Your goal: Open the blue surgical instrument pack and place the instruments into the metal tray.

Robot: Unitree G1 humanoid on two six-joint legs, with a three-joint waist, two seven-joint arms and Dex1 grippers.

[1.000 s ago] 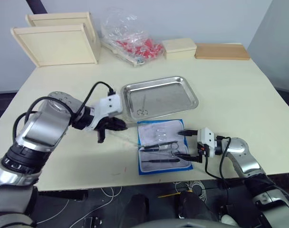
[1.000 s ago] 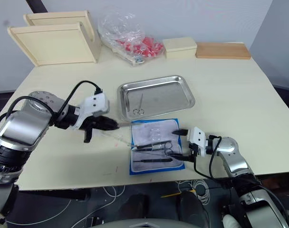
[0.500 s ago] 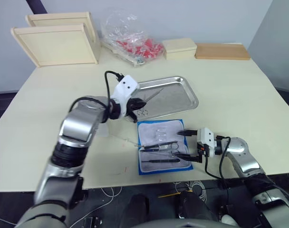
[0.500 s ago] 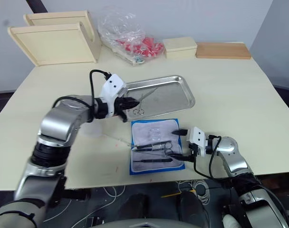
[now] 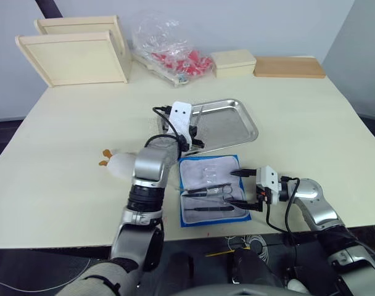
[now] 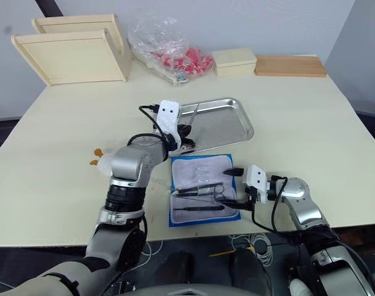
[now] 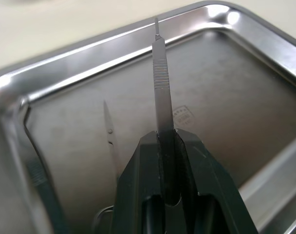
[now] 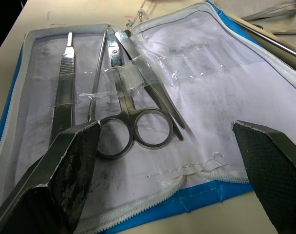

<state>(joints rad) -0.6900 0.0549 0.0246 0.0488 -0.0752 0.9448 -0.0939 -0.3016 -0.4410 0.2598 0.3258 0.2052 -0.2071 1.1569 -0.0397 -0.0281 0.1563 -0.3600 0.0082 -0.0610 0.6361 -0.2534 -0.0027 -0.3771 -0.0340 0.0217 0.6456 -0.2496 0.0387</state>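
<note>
The blue surgical instrument pack (image 5: 212, 166) lies open on the table just in front of the metal tray (image 5: 234, 126). In its pale lining rest ring-handled scissors (image 8: 133, 122), forceps (image 8: 148, 83) and a flat handle (image 8: 63, 97). My left gripper (image 7: 165, 136) hovers over the tray's left part, shut on a slim metal instrument (image 7: 160, 78) that points into the tray. One pair of scissors (image 7: 109, 131) lies on the tray floor. My right gripper (image 5: 242, 187) stands open at the pack's right edge, its fingers (image 8: 65, 165) apart above the lining.
A pale wooden rack stands at the back left. A clear bag of red items (image 5: 172, 55), a small pale box (image 5: 232, 61) and a wooden board (image 5: 289, 66) line the back. The table's front edge runs close in front of the pack.
My left gripper has swung from the table left of the pack to above the tray, carrying the slim instrument. The right gripper has stayed put.
</note>
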